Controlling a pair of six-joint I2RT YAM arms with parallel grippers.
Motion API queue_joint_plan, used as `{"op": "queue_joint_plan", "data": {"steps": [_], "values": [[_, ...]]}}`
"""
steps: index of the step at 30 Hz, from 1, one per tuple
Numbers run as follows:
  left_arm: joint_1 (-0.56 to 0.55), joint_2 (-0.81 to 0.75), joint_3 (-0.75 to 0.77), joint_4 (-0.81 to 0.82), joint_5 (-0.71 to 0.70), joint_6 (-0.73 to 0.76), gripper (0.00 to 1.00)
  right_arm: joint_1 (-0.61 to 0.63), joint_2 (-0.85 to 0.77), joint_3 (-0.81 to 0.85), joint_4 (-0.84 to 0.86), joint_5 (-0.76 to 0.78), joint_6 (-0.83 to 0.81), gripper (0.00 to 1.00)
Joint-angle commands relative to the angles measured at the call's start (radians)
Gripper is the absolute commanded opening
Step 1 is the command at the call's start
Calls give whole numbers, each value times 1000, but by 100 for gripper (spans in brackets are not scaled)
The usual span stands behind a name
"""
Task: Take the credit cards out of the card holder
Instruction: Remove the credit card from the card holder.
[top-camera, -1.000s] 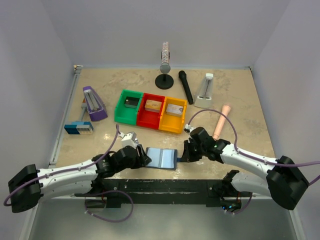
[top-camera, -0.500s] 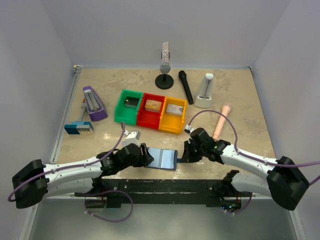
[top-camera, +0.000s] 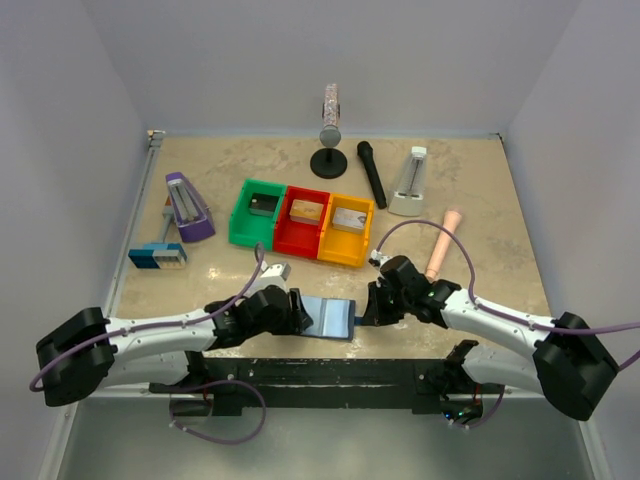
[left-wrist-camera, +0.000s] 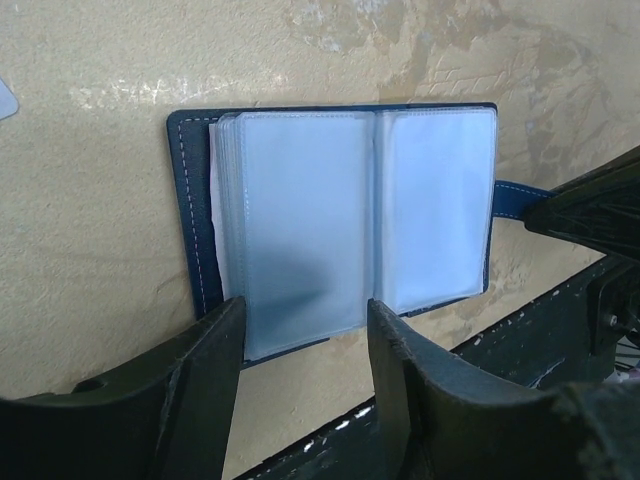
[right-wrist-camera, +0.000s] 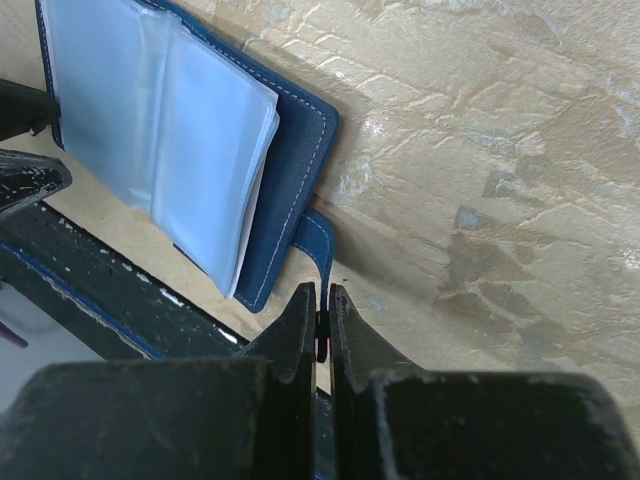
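Starting at the far left of the table (top-camera: 480, 200), a blue-and-white block-shaped gadget (top-camera: 157, 255) lies just in front of a purple wedge-shaped device (top-camera: 186, 208). Nearer the front edge, the left gripper (top-camera: 297, 311) lies low on the table with its jaws wide apart. In the left wrist view its two dark fingers (left-wrist-camera: 205, 375) straddle the near edge of the card holder's left-hand page without closing on anything. Behind it stand three bins in a row, green (top-camera: 257, 212), red (top-camera: 303, 222) and yellow (top-camera: 347, 230), each with a small box inside.

The card holder (top-camera: 330, 316) lies open and flat close to the table's front edge, between the two grippers. Its navy cover faces down and its pale, frosted sleeves face up.

At its right side a short navy strap (right-wrist-camera: 318, 240) runs straight into the right gripper (top-camera: 366, 309), whose jaws are pressed almost together on the end of that strap.

Farther back and to the right are a microphone on a round stand (top-camera: 329, 150), a black handheld microphone (top-camera: 372, 173), a grey-white wedge-shaped device (top-camera: 412, 182) and a pinkish handle (top-camera: 443, 243).
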Motion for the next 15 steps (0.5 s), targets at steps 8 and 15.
{"op": "queue_joint_plan", "data": {"steps": [8, 15], "values": [[3, 40, 34, 103, 43, 30, 56, 2, 15, 39, 8, -20, -14, 0], [3, 50, 36, 181, 95, 59, 55, 2, 38, 56, 10, -32, -17, 0]]}}
